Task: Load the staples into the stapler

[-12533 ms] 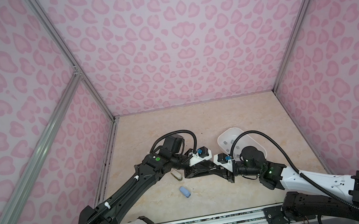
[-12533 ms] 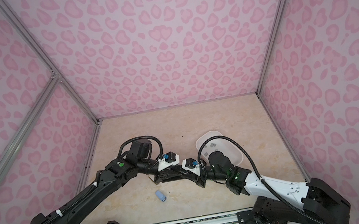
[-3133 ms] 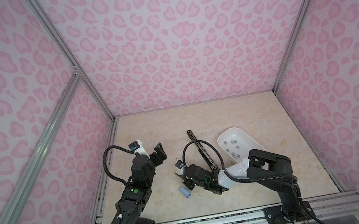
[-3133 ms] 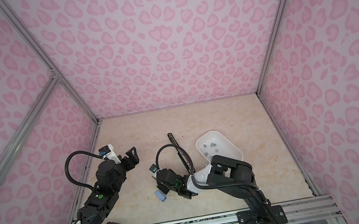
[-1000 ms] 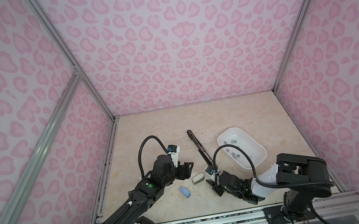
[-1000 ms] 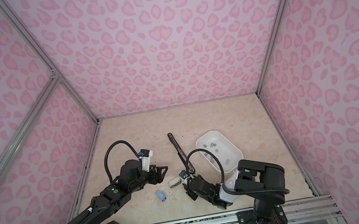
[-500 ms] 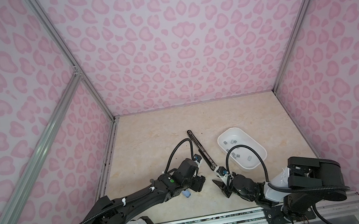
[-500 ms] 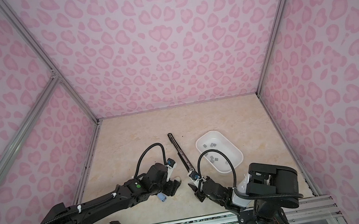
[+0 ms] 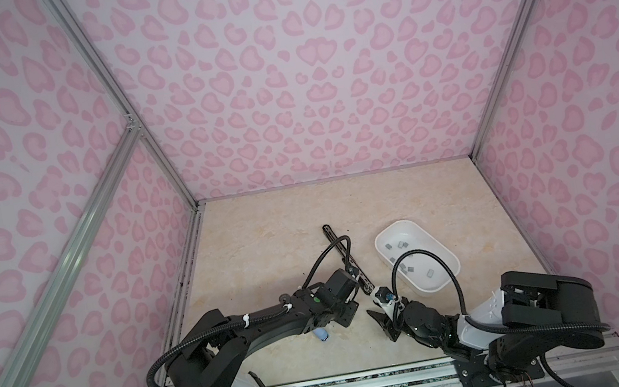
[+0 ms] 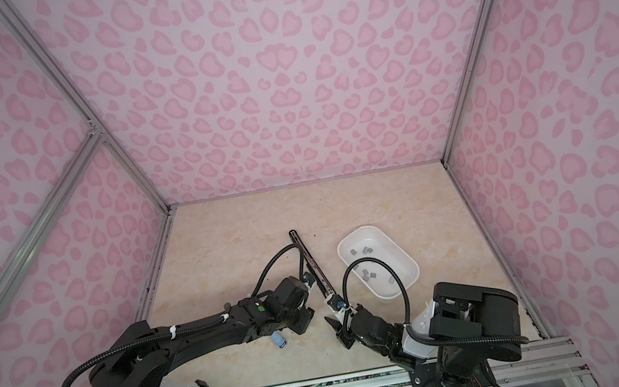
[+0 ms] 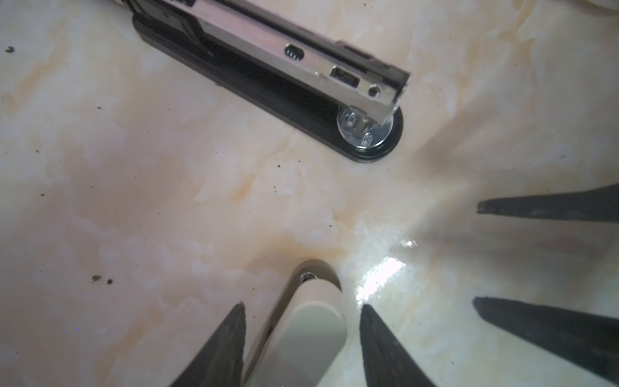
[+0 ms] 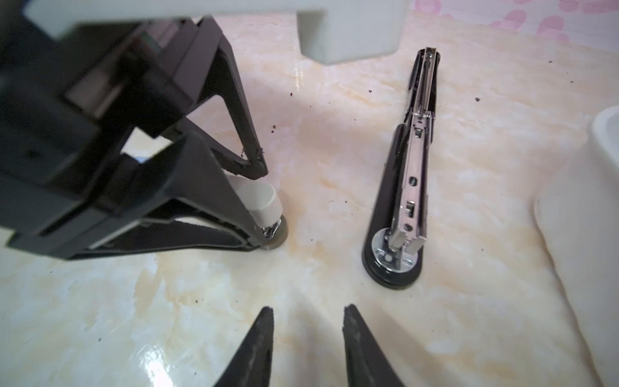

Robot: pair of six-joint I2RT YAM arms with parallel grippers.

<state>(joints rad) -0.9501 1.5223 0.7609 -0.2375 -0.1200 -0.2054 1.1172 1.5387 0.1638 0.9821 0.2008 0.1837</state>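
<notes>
A small beige stapler (image 11: 311, 331) lies on the table between the fingertips of my left gripper (image 11: 301, 315). The jaws straddle it, and a thin strip of table shows beside one fingertip. In both top views the left gripper (image 9: 345, 313) (image 10: 303, 322) covers it. A long black stapler (image 9: 345, 258) (image 12: 408, 187) lies opened flat, its metal channel up. The staples (image 9: 395, 244) (image 10: 361, 250) are small grey blocks in a white tray (image 9: 451, 264). My right gripper (image 9: 383, 324) (image 12: 306, 311) hovers open over bare table, close to the black stapler's near end.
A small blue stapler (image 9: 321, 333) (image 10: 278, 339) lies just in front of the left arm. The white tray's rim (image 12: 603, 140) is right of the black stapler. Pink patterned walls close in three sides. Dark specks dot the marble-look tabletop.
My left gripper swung right, dropped over the beige stapler and widened its jaws round it. The right gripper drew back slightly toward the front; its opening is unchanged.
</notes>
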